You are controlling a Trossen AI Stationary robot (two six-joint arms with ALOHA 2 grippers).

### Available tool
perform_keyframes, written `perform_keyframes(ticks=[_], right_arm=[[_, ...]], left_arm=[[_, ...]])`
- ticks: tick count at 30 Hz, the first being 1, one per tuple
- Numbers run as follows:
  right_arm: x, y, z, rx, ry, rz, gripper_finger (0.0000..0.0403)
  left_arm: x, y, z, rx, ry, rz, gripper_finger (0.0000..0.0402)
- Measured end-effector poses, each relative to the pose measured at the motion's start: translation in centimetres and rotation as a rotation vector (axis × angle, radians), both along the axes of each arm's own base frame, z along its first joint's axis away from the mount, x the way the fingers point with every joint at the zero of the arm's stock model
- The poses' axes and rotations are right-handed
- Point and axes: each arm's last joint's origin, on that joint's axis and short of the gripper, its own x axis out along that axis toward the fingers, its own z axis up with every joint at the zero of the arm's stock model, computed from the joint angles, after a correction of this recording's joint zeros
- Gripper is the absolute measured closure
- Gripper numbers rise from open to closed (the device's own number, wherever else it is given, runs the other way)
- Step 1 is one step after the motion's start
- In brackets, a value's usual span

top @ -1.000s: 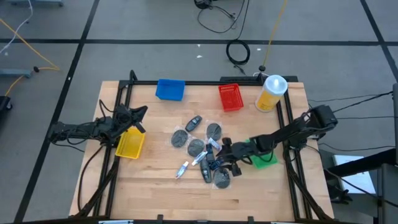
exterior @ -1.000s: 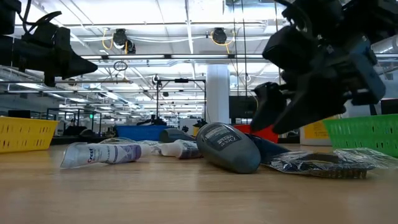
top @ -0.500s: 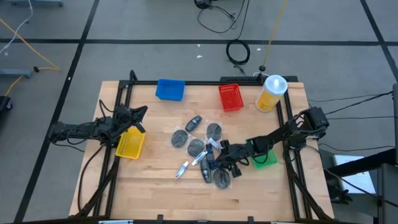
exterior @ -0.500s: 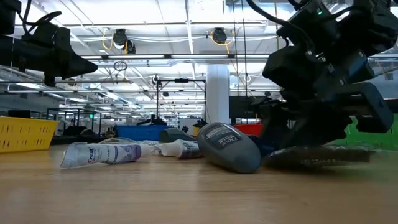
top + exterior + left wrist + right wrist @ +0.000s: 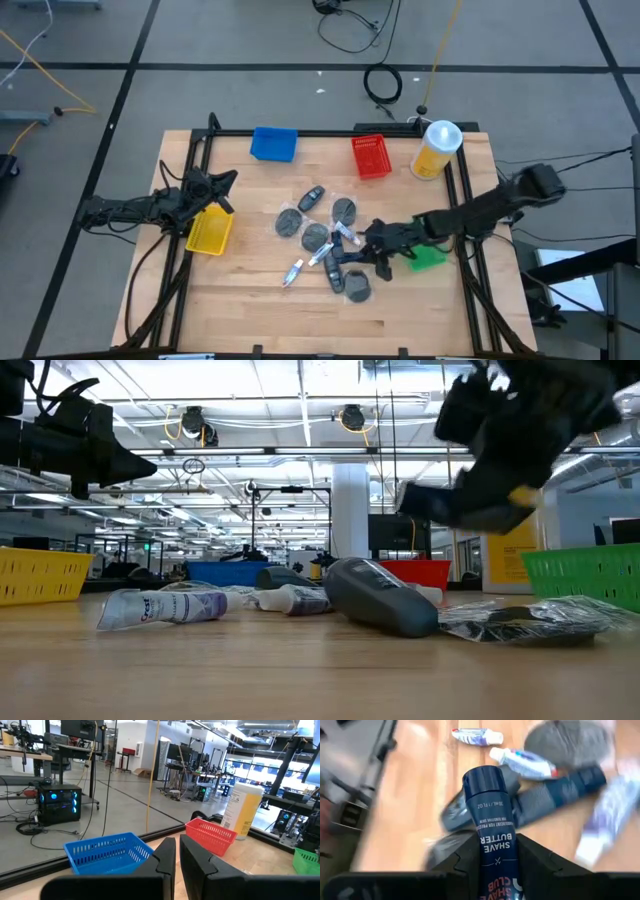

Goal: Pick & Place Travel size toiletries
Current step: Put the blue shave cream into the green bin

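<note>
dark shave bottle (image 5: 492,815) gripped in right hand (image 5: 492,857), above toiletries pile (image 5: 325,245) mid-surface; left hand (image 5: 176,857) near shut, empty, at left edge.

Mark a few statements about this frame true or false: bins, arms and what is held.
1. The right tool is shut on a dark shave butter tube. True.
2. The left tool is over the red bin. False: it hovers by the yellow bin at the table's left edge.
3. The green bin lies on the right side. True.
4. The yellow canister lies tipped over. False: it stands upright beside the red bin.
</note>
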Motion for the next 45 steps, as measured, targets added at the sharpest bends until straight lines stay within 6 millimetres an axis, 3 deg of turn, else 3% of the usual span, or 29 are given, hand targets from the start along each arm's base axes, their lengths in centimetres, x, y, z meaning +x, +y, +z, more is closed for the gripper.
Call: perform_keyframes(ticks=[8,12,17,25,45], right_arm=[[-6.5,-1.2,4.7,0.429,0.226,-0.296,0.0307],[-10.0,-1.9,4.9,0.521,0.412,-0.467,0.0308],[-12.9,-3.0,3.8,0.421,0.582,-0.762,0.0308],[-12.4,-3.3,3.0,0.295,0.561,-0.887,0.0308],[-10.4,-2.0,-0.1,0.108,0.780,-0.848,0.0293]], left_arm=[[0.0,0.0,0.0,0.000,-0.001,0.000,0.0378],[0.0,0.0,0.0,0.000,-0.001,0.000,0.0378],[0.0,0.0,0.0,0.000,-0.001,0.000,0.0378],[0.0,0.0,0.0,0.000,-0.001,0.000,0.0378],[0.0,0.0,0.0,0.000,0.000,0.000,0.0378]])
